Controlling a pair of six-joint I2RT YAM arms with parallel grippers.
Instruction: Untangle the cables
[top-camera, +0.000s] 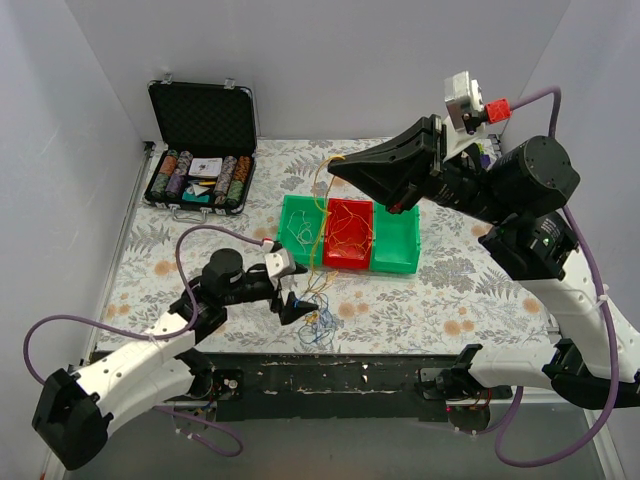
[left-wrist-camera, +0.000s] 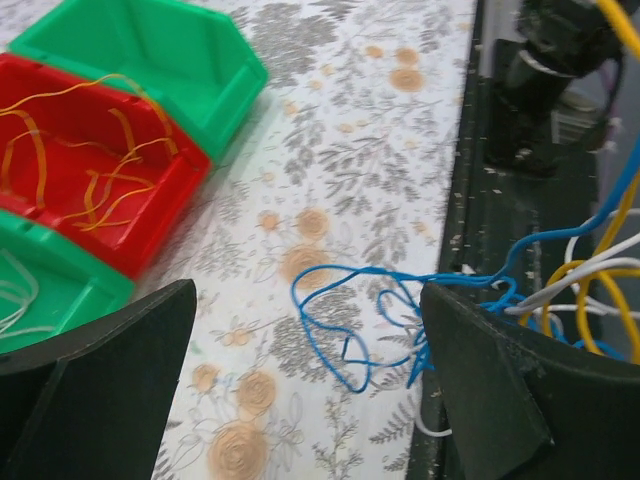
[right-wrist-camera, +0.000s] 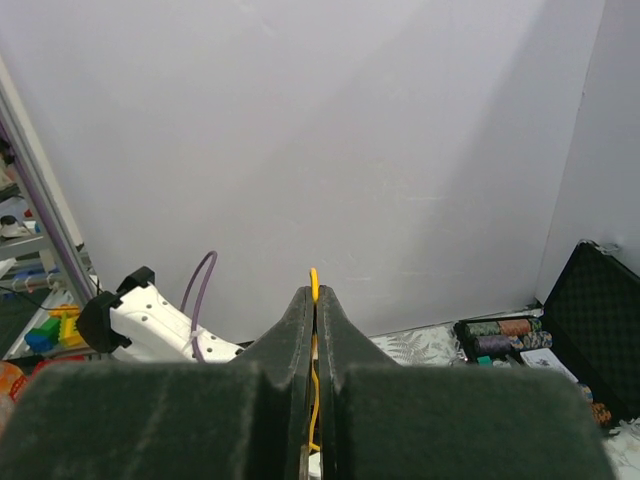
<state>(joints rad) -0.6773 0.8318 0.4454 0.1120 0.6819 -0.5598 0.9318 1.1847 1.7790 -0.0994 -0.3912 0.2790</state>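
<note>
Bright, even, diffuse in top view; faint soft shadow below bins (top-camera: 400, 262). Blurred at left of left wrist view. Soft-focus on near right gripper fingers (right-wrist-camera: 200, 420), lower frame.

Floral table (top-camera: 450, 300). Left gripper (top-camera: 297, 292) low near front edge, jaws spread, just beside cables (top-camera: 318, 322). Right gripper (top-camera: 334, 172) raised above red bin (top-camera: 346, 264), pinching yellow wire (top-camera: 317, 195) rising from bunch. Green bins (top-camera: 396, 262) flank red. Open black case (top-camera: 205, 115), far left.

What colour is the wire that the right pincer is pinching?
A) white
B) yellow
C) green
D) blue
B: in the right wrist view a yellow wire sticks up from between the shut fingers of the right pincer.
</note>
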